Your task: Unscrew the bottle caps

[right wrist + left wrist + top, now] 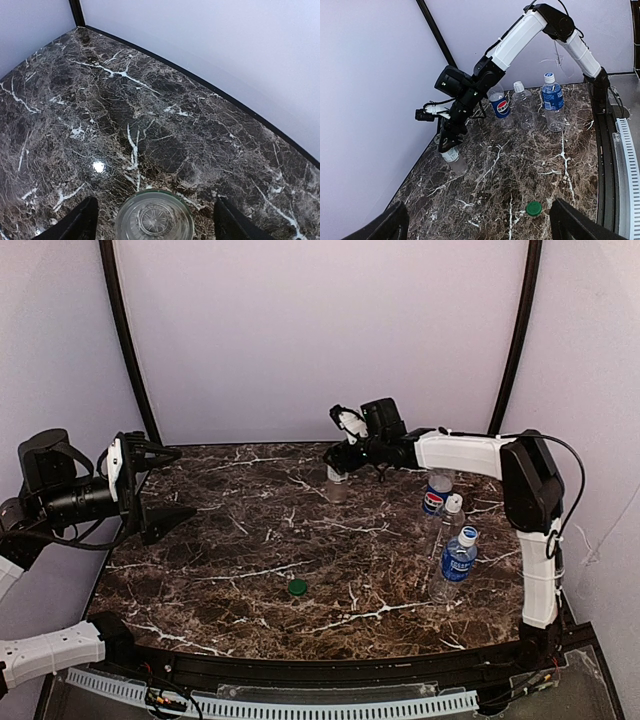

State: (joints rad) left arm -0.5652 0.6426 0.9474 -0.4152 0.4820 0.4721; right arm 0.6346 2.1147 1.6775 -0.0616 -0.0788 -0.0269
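- The table (230, 540) is a glossy dark brown marble-pattern slab with white veins.
- There are four bottles, all small, clear plastic, round and upright.
- Three stand close together at the right side: the Pepsi bottle (435, 496), the plain bottle (450, 525) and the blue-label bottle (458, 560).
- The fourth, the uncapped bottle (454, 159), stands alone near the far edge, directly under the right gripper (340, 458).
- Three caps can be counted.
- The green cap (297, 587), a flat disc, lies loose near the table's front centre, well apart from every bottle.
- The white cap (518, 86) sits on the plain bottle.
- The blue-marked cap (549, 77) sits on the blue-label bottle.
- The Pepsi bottle's top is hidden behind the right arm (520, 35) in the left wrist view and is too small to tell in the top view.
- Only the right wrist view looks straight down on the uncapped bottle's transparent round top. There the right fingers (85, 222) are spread to either side, clear of its wall.
- The left gripper (172, 483) is at the table's left edge. The left fingers (390, 225) are spread wide, holding nothing.
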